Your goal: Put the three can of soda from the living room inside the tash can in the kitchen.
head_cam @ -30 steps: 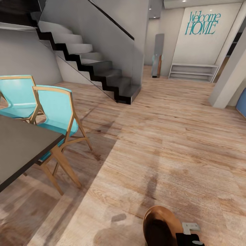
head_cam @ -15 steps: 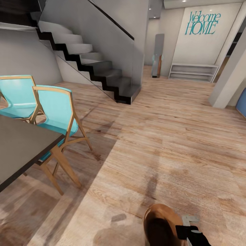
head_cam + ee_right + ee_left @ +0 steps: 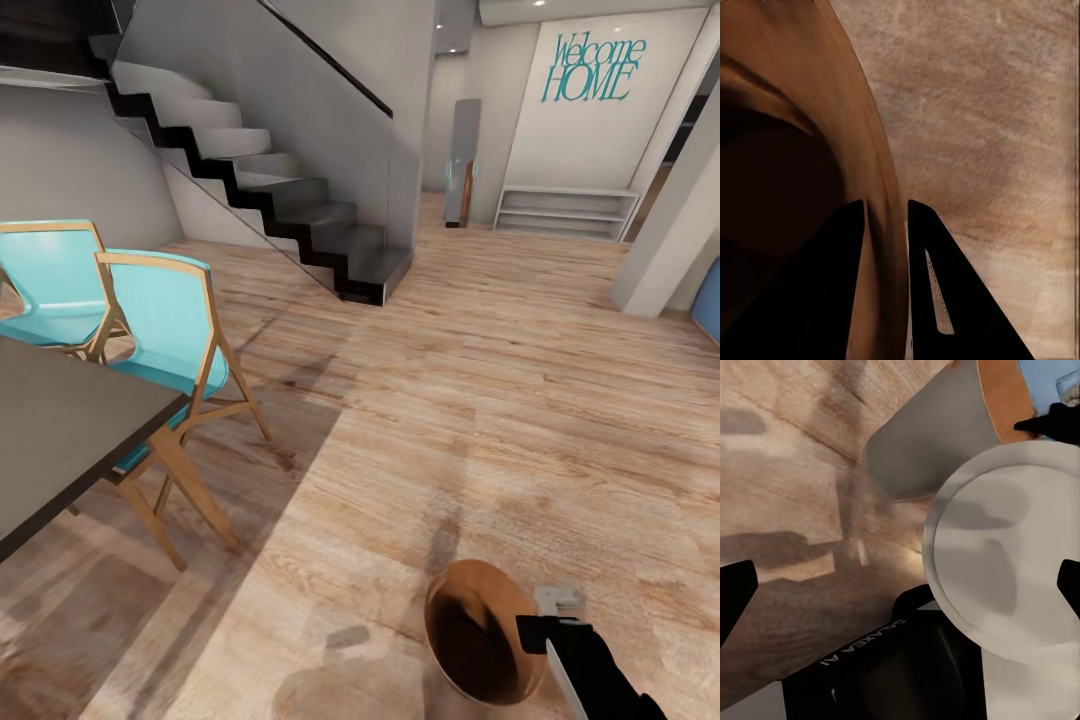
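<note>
Over the wood floor (image 3: 450, 400), well apart from the turquoise chairs (image 3: 160, 320) by the dark table (image 3: 60, 430), the right gripper (image 3: 886, 225) pinches the tash can (image 3: 480, 630) by its rim, one finger inside the copper wall, one outside; the left gripper's (image 3: 900, 592) fingers spread wide.

Since a second ago the right gripper (image 3: 541, 634), pinching the bin's (image 3: 470, 598) rim, has lifted higher into the head view with more of its arm showing, and the bin's whole copper mouth now faces up.
</note>
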Robot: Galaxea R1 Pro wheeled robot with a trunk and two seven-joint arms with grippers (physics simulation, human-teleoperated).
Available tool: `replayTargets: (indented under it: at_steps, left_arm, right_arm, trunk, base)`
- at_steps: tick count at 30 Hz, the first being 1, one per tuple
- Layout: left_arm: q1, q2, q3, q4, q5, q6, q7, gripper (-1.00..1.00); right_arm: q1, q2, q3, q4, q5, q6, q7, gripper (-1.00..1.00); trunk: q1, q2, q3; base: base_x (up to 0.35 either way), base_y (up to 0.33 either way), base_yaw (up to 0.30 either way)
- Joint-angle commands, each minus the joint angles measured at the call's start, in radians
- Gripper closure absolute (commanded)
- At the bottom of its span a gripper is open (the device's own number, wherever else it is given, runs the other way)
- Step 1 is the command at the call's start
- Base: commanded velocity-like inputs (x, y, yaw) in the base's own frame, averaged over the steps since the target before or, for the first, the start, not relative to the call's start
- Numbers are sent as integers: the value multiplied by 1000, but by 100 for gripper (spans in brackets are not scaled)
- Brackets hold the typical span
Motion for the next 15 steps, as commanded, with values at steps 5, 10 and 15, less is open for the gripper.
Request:
replayTargets:
  at_steps: [5, 10, 15]
  left_arm:
    - [0, 0, 0, 0, 0, 0, 0, -100]
    - [0, 0, 0, -1, 0, 0, 0, -100]
    - [0, 0, 0, -3, 0, 0, 0, -100]
  right_arm:
    - [0, 0, 0, -163, -3, 199, 0, 100]
    - [1, -1, -1, -268, -3, 324, 0, 100]
    - [1, -3, -1, -320, -3, 393, 0, 100]
  trunk:
    - [0, 0, 0]
    - [0, 0, 0]
    - [0, 0, 0]
  base:
    - [0, 0, 0]
    - [0, 0, 0]
    - [0, 0, 0]
